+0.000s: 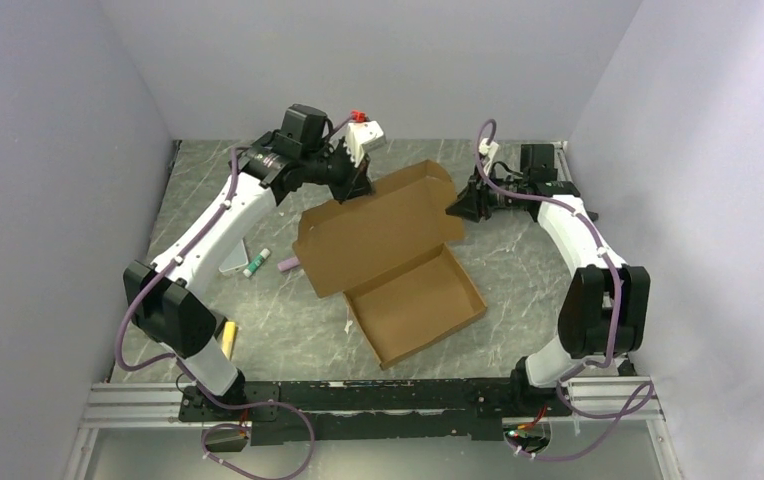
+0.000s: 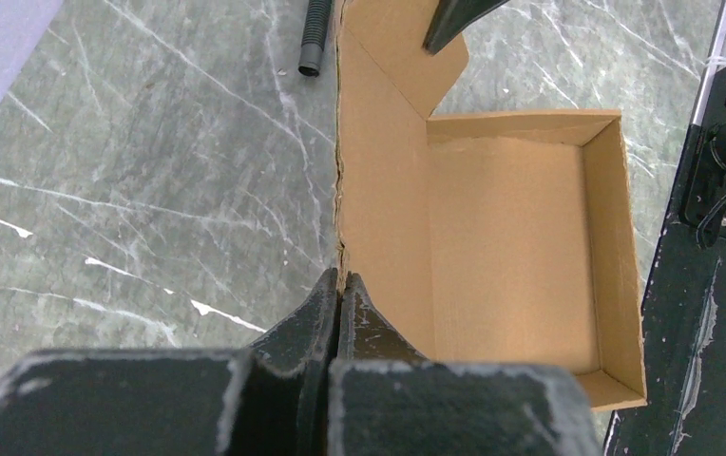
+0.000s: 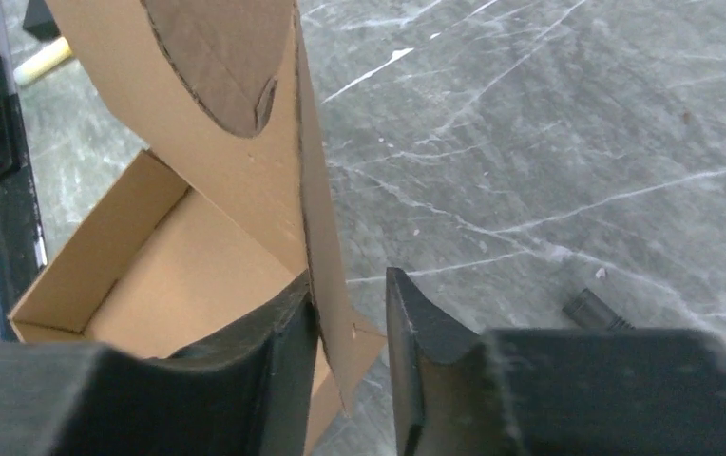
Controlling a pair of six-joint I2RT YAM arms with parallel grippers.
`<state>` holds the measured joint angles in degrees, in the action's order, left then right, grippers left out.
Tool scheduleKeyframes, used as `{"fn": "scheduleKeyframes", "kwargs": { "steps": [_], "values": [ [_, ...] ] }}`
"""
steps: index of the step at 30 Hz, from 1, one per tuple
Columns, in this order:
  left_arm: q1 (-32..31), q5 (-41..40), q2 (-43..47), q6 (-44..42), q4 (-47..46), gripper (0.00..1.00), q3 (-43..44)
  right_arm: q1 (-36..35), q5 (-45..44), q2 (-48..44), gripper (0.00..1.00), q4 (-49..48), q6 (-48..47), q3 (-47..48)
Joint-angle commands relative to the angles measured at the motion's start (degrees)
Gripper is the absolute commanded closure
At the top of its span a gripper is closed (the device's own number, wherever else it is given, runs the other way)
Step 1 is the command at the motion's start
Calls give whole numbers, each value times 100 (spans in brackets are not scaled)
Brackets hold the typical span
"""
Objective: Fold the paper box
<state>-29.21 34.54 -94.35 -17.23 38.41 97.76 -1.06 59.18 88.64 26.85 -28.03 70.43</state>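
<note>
1. At the far left of the table point(image 1: 188, 190), a green-capped stick point(image 1: 257, 262) and a yellow piece point(image 1: 228, 335) lie loose and well apart from the work. I judge they have no part in this job.
2. My left gripper point(image 1: 350, 185) has its jaws pressed together on the far-left edge of the lid. In my left wrist view the thin cardboard edge runs straight into the pinch, so that side is firmly held.
3. The paper box point(image 1: 398, 260) sits mid-table between my arms, turned at an angle. Its tray half is already formed: the walls I can see stand up around a bare floor, nearer my bases. The lid panel rises from the tray's far side, lifted rather than lying flat.
4. My right gripper point(image 1: 463, 205) is at the lid's right end with its jaws partly open. They straddle the side flap: one finger rests against the cardboard and the other stands clear of it. It grips nothing.
5. By my reckoning the tray is done and the lid is the half left. The side flaps are not yet turned inward, the lid is not yet down over the tray, and nothing is tucked. Closing my right jaws on that flap looks like the next need.
</note>
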Motion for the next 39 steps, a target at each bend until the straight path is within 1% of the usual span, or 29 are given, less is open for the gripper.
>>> {"fn": "scheduleKeyframes", "kwargs": {
  "steps": [1, 2, 4, 5, 7, 11, 13, 15, 18, 19, 22, 26, 27, 29, 32, 36, 39],
  "values": [
    [-100, 117, 125, 64, -426, 100, 15, -170, 302, -29, 85, -191, -213, 141],
    [-102, 103, 195, 154, -521, 100, -86, -162, 225, -107, 100, -328, -161, 36],
    [-102, -1, 388, 372, -746, 100, -328, -94, -73, -385, 100, -768, -2, -353],
    [-102, -107, 515, 583, -865, 97, -477, -30, -159, -571, 100, -1065, 107, -592],
    [-98, -469, 898, 980, -1294, 80, -855, 65, -263, -899, 100, -1670, 314, -1131],
    [-55, -1291, 1834, 1796, -2193, 48, -1971, 428, -164, -1374, 100, -2210, 484, -1660],
    [37, -1677, 2429, 2184, -2634, 37, -2618, 557, -4, -1527, 100, -2374, 422, -1876],
    [191, -2050, 3026, 2561, -2988, 30, -3309, 652, 171, -1630, 100, -2484, 323, -2047],
    [481, -2496, 3973, 3199, -3409, 26, -4435, 756, 272, -1708, 100, -2649, 380, -2191],
    [565, -2610, 4310, 3418, -3534, 25, -4941, 781, 285, -1712, 100, -2660, 414, -2199],
    [722, -2850, 5156, 3983, -3794, 25, -6096, 809, 279, -1702, 100, -2659, 503, -2218],
    [776, -3188, 5820, 4348, -3791, 30, -7029, 818, 257, -1653, 100, -2659, 577, -2209],
    [783, -3187, 5898, 4423, -3961, 32, -7215, 818, 259, -1642, 100, -2659, 579, -2202],
    [785, -3049, 5834, 4416, -4464, 35, -7521, 818, 264, -1614, 100, -2659, 605, -2201],
    [785, -2569, 5326, 4249, -5140, 36, -7679, 818, 276, -1579, 100, -2661, 630, -2201],
    [785, -1396, 4353, 3970, -6417, 36, -7628, 818, 302, -1530, 100, -2660, 645, -2192],
    [786, -562, 3804, 3950, -6938, 37, -7441, 822, 314, -1505, 100, -2659, 676, -2192]
  ]
}}
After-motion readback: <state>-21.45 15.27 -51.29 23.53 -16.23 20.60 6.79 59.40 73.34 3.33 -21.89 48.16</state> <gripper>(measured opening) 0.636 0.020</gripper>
